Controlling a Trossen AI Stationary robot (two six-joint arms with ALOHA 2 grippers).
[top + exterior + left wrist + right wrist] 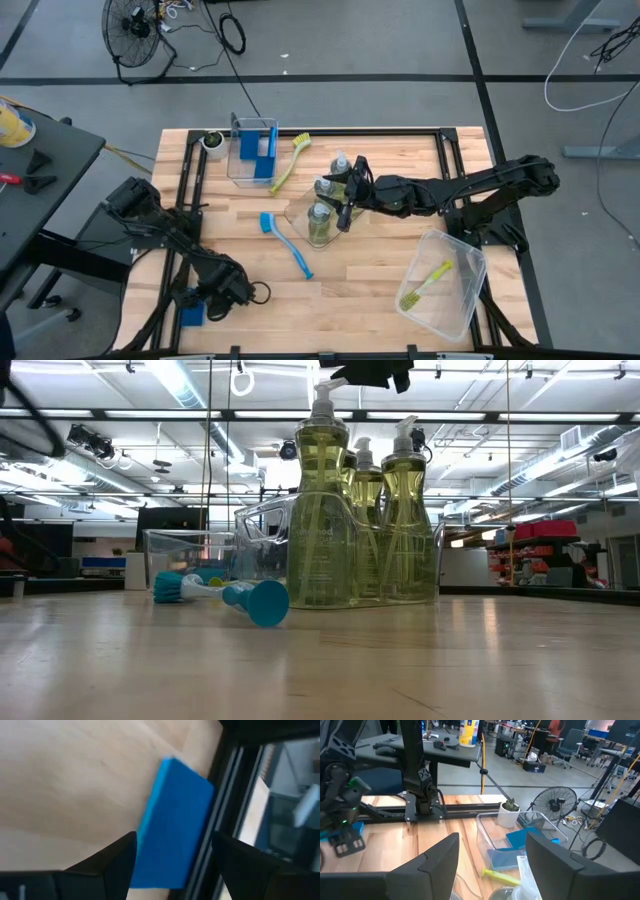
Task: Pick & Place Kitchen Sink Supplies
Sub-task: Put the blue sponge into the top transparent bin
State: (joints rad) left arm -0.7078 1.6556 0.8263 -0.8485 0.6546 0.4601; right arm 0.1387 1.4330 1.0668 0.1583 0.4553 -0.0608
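Note:
Clear pump bottles of yellow-green liquid [320, 222] [320, 530] stand upright together in a clear flat tray mid-table. My right gripper [345, 212] [492, 865] hovers open just above them and shows at the top of the low view [365, 372]. A blue dish brush [285, 242] [225, 595] lies flat on the wood. A yellow-green brush [288, 160] lies beside a clear bin holding blue sponges [262, 150] [522, 840]. My left gripper [207, 300] [172, 865] is open at the near-left corner, a finger on either side of a blue sponge [172, 825] [193, 314] lying flat.
A tilted clear bin [465, 290] near the right edge holds another yellow-green brush [425, 285]. A small potted plant [213, 142] stands at the far-left corner. The black frame rail [220, 815] runs right beside the sponge. Open wood lies between the blue brush and the near edge.

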